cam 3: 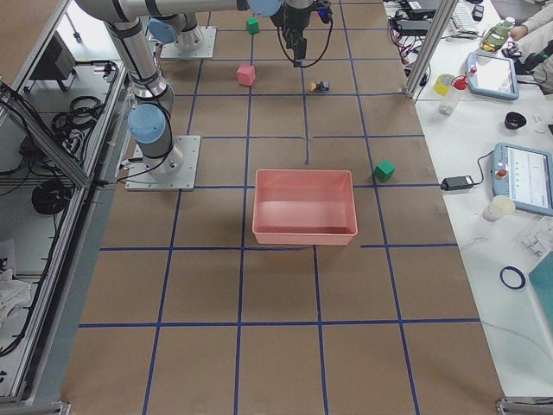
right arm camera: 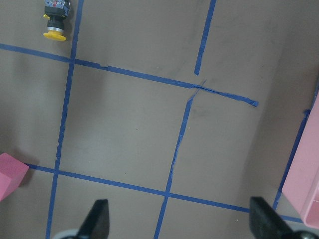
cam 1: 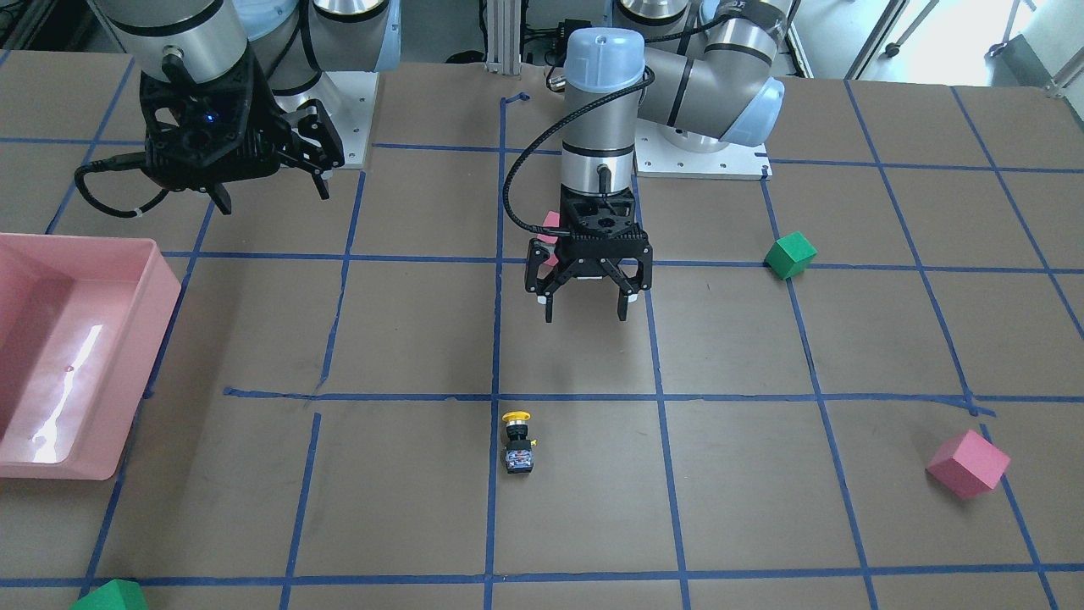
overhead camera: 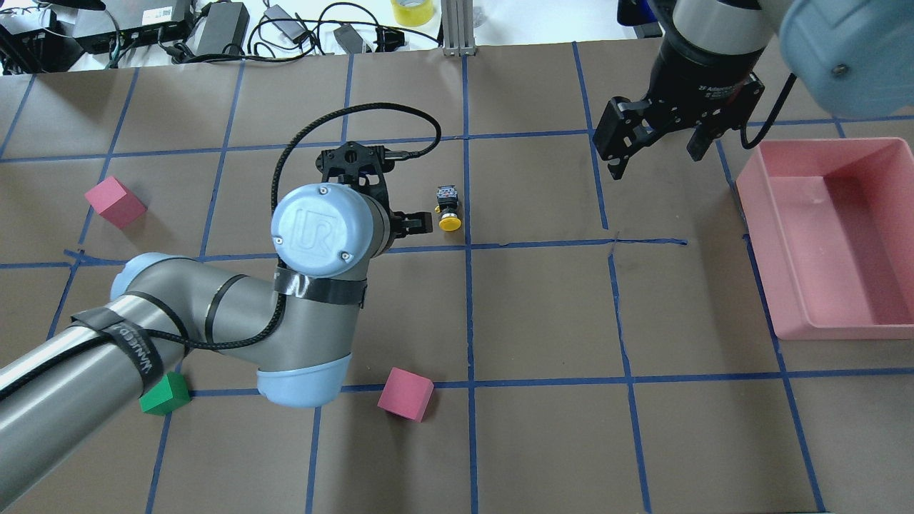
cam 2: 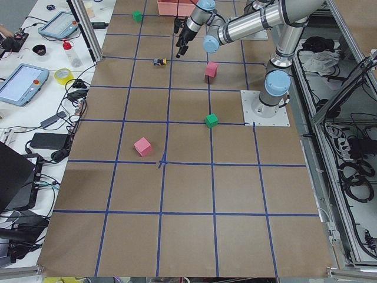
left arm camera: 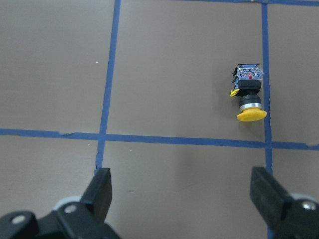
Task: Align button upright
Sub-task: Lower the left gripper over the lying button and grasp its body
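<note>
Left wrist-mounted view: the button [left arm camera: 248,94] lies on its side on the brown surface [left arm camera: 174,74], just beside a blue tape line [left arm camera: 264,45], with its yellow cap toward the camera and its silver base away. The left pincer [left arm camera: 180,184] is spread, apart from it; the right pincer [right arm camera: 182,219] is spread too.

Worktop [overhead camera: 543,314]: brown sheet, ruled into squares by blue tape [overhead camera: 628,378].
Button [overhead camera: 448,209]: near the middle, lying on its side, yellow cap toward the robot, just left of the centre tape line.
Bin [overhead camera: 842,243]: pink, open-topped, at the right end.
Near pink cube [overhead camera: 405,394]: close to the robot, just left of the centre line.
Left pink cube [overhead camera: 114,202]: well out to the left.
Near green cube [overhead camera: 165,393]: left side, close to the robot.
Far green cube [cam 1: 114,597]: right side, at the far edge, beyond the bin.
</note>
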### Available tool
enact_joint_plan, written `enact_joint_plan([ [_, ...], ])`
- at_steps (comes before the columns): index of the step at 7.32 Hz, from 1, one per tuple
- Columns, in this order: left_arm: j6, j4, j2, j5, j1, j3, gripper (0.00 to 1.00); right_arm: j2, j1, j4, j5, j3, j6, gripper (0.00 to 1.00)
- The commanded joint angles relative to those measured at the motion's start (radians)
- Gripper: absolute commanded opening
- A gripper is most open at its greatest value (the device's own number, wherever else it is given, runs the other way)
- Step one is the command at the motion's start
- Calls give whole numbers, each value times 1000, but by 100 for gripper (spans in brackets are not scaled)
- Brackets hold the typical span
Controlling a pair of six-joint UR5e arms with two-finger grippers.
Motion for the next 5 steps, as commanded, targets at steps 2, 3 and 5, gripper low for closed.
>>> enact_joint_plan([
  [2, 7, 163, -170, 19, -50, 7, 99, -4, -1, 25, -2, 0, 5, 100],
  [3, 7, 235, -218, 24, -55, 7, 98, -3, -3, 16, 0, 0, 7, 100],
  [5, -11, 419, -313, 36, -55, 13, 98, -7, -6, 28, -2, -2, 82, 100],
])
